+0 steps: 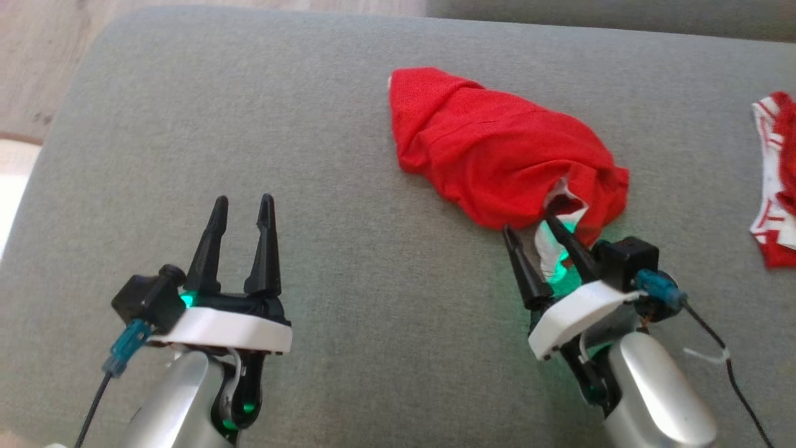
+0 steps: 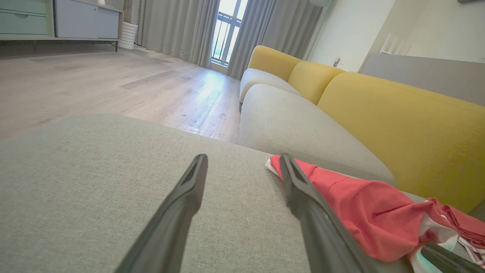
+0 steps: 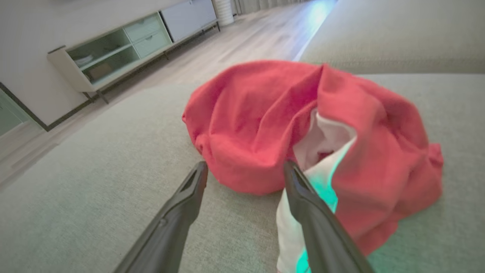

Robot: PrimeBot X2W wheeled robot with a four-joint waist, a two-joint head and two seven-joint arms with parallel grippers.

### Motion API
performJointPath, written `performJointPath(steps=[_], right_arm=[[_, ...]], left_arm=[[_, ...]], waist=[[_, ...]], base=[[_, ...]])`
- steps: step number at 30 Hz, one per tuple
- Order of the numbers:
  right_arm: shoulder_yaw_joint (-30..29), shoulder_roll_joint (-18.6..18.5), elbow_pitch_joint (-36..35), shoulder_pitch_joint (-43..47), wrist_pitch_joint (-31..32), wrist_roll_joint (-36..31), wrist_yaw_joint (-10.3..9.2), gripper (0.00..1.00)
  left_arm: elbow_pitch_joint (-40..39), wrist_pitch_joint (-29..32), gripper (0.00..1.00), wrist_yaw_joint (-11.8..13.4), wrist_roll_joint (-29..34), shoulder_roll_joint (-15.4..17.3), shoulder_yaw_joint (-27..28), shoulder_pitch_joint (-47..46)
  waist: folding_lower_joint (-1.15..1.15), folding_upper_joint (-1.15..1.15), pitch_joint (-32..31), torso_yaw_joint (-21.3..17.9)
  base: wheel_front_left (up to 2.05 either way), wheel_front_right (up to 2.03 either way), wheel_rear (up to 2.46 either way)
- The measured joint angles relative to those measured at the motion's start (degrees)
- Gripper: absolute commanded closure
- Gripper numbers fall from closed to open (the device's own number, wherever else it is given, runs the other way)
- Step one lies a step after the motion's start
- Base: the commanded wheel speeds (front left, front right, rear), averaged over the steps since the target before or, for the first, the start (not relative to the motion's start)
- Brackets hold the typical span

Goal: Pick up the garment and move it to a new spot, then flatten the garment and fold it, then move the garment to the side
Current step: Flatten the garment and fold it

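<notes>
Two grippers: both are seen with jaws spread wide and nothing held. In the head view the left gripper (image 1: pixel 244 199) is poised over bare cushion at 7 o'clock, and the right gripper (image 1: pixel 530 224) at 5 o'clock.
Garment: a crumpled red garment (image 1: pixel 497 155) with a white inner band (image 3: pixel 326 140) is heaped on the grey seat cushion (image 1: pixel 249 112), at about 1 o'clock from the middle of the head view.
Right gripper to garment: in its own wrist view the right gripper (image 3: pixel 245 166) is aimed at the near hem. One finger overlaps the white band and the other is set over bare cushion just short of the red cloth. Whether cloth is actually touched cannot be told.
Left gripper to garment: they are well apart. In the left wrist view the garment (image 2: pixel 360 204) is seen at 4 o'clock, beyond the left gripper (image 2: pixel 243 157).
Other cloth: a red-and-white piece (image 1: pixel 774 180) lies apart at 3 o'clock on the head view's edge and is judged not to be the target.
Step in hand: the first step is judged to be under way, with the pick-up approached but no grasp made. Moving, flattening, folding and setting aside are all left to be done.
Next move calls for: the right gripper is to be eased forward and down towards 12 o'clock in its wrist view, so that a fold of the near hem is taken between the fingers. The jaws are then to be closed on cloth, not on cushion, before any lift.
</notes>
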Motion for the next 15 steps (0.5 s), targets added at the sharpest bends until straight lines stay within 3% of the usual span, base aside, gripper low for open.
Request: performJointPath(steps=[7, 13, 14, 15], right_arm=[[-3.8, -0.1, 9.7, -6.7, 1.4, -0.7, 0.00, 0.00], [-3.0, -0.3, 15.1, -10.6, 2.4, -0.8, 0.00, 0.00], [-2.4, -0.3, 16.1, -11.3, 2.7, -0.7, 0.00, 0.45], [-1.8, -0.4, 16.8, -12.0, 2.8, -0.4, 0.00, 1.00]], left_arm=[[1.2, 0.0, 0.00, -1.5, 1.1, -2.0, 1.6, -0.4], [1.7, 0.0, 0.00, -2.5, 2.2, -3.2, 2.4, -0.5], [1.9, 0.0, 0.00, -2.7, 2.5, -3.4, 2.6, -0.5], [2.1, 0.0, 0.00, -3.1, 2.5, -3.5, 2.7, -0.6]], waist=[[0.00, 0.00, 1.6, 2.7], [0.00, 0.00, 2.9, 3.3], [0.00, 0.00, 3.1, 3.4], [0.00, 0.00, 3.2, 3.5]], base=[[0.00, 0.00, 0.00], [0.00, 0.00, 0.00], [0.00, 0.00, 0.00], [0.00, 0.00, 0.00]])
